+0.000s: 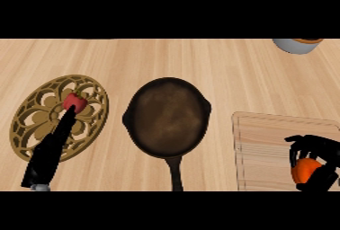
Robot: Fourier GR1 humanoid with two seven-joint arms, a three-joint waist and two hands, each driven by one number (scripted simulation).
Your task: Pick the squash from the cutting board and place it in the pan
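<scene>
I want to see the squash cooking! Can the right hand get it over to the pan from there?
Probably yes. The right hand is curled round the orange squash over the cutting board, and only the board's left part and bare counter lie between it and the pan.

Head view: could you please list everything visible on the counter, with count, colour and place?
pan: one, dark brown, centre, handle toward the lower edge.
trivet: one, gold openwork, left of the pan.
red item: one, red, at the left hand's tip, over the trivet; kind unclear.
left hand: one, black, reaching across the trivet.
cutting board: one, light wood, right of the pan.
squash: one, orange, over the cutting board's right part.
container: one, grey, top right, cut off.
counter: one, light wood.
right hand: one, black, fingers curled round the squash.
</scene>
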